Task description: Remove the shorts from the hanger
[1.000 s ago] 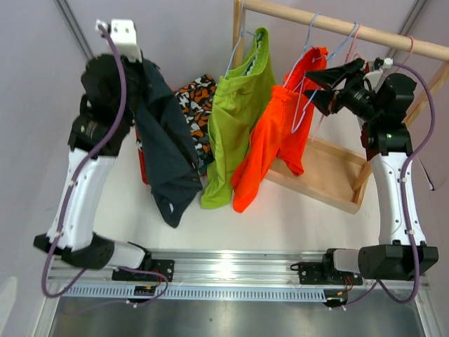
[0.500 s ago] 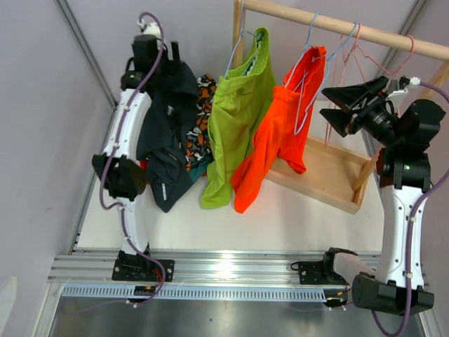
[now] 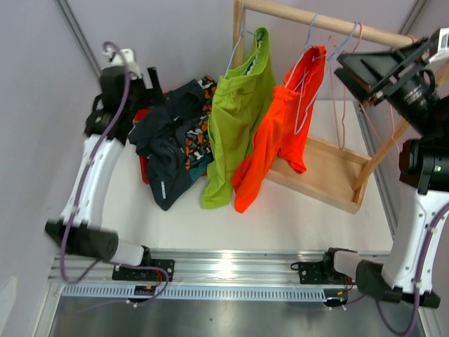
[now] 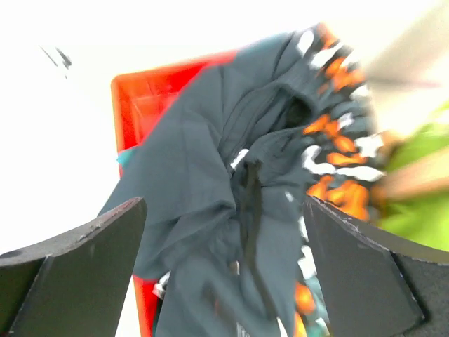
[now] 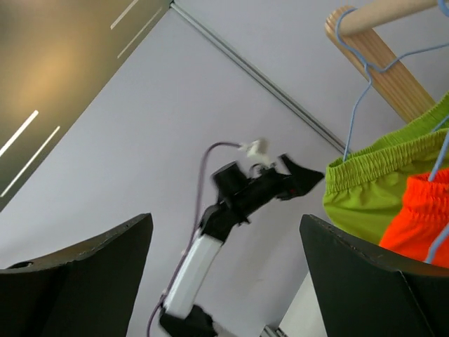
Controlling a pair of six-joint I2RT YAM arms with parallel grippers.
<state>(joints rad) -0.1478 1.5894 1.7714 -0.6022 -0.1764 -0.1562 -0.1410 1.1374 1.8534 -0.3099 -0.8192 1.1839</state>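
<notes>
Near edge: rail [image 3: 231,270] with both arm bases bolted to it. Beyond it a bare white strip of table [image 3: 302,217] runs the full width, up to the hems of the hanging pairs. The widest open room is near centre and near right.

Left edge: wall [image 3: 42,140] stands close beside the left arm, so there is little margin on that side.

Left gripper [image 3: 144,78]: over the far left of the pile, jaws spread wide, nothing between them. In the wrist view the navy shorts [image 4: 210,182] lie loose below the fingers [image 4: 84,253].

Right gripper [image 3: 372,70]: raised high at far right, beside the right end of the rod [image 3: 316,20], jaws wide apart, grasping nothing.

Containers:
- Red bin [image 3: 143,165], far left on the table. Navy shorts on top, crumpled and spilling over the near side. Camo shorts [image 3: 198,137] lie under them toward the right. A bit of teal shorts [image 3: 198,169] shows at the pile's near right. None of these is on a hanger.
- Wooden tray [image 3: 330,179], right of centre, set at an angle; the rack's posts rise from it. One leg of the orange shorts [image 3: 277,133] hangs over its left end.

Far, on the rod: lime shorts [image 3: 235,126] on a blue hanger [image 3: 233,60] at the left end. The orange shorts hang just right of them, touching. A pink hanger [image 3: 342,112] hangs just right of the orange pair.
</notes>
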